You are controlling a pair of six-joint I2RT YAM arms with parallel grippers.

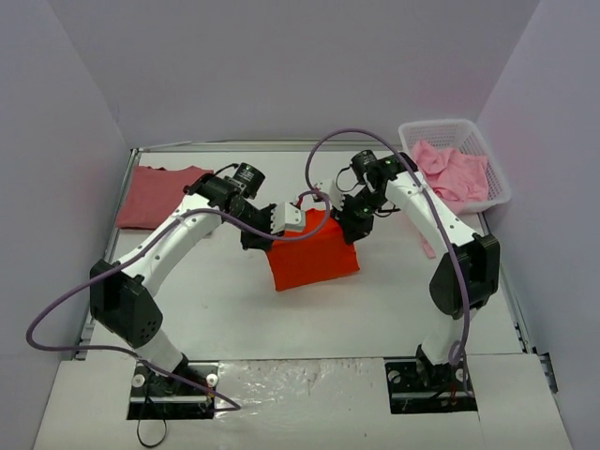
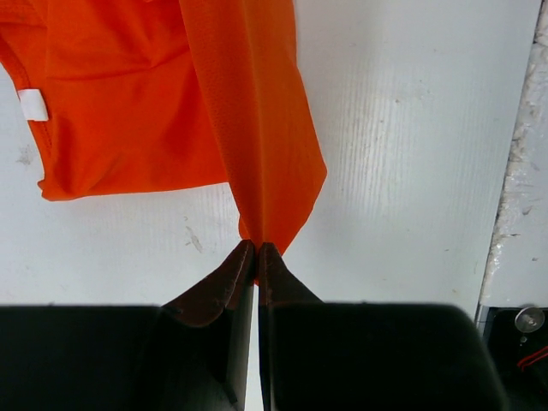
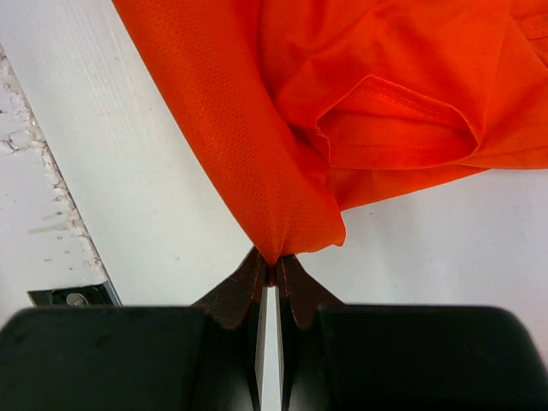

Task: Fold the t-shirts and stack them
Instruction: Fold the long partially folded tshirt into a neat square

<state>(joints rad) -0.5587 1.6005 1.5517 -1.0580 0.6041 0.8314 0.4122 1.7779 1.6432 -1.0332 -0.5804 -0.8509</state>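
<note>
Orange-red t-shirt sits mid-table, well left of the white basket and nearer the arm bases than the basket is. Its far part lies on the table. Its near edge is pinched at 2 points, 1 per arm.

Left gripper is clenched on the shirt corner farther from the basket. In the left wrist view, both fingertips press together on a narrow tongue of orange cloth that widens away from the pinch. A small white tag shows on the fabric beyond.

Right gripper is clenched on the corner nearer the basket. In the right wrist view, a bunched fold of cloth is nipped between the 2 tips, with a stitched hem visible just past it. No gap shows between the jaws on either side.

Dusty rose-red t-shirt lies flat at the opposite side of the table from the basket, at about the same depth, well apart from the orange one.

Light pink t-shirts are heaped inside the basket, with some cloth up at rim level. I can't tell how many there are.

Purple cables loop over both arms, and 1 of them arcs toward the basket side.
</note>
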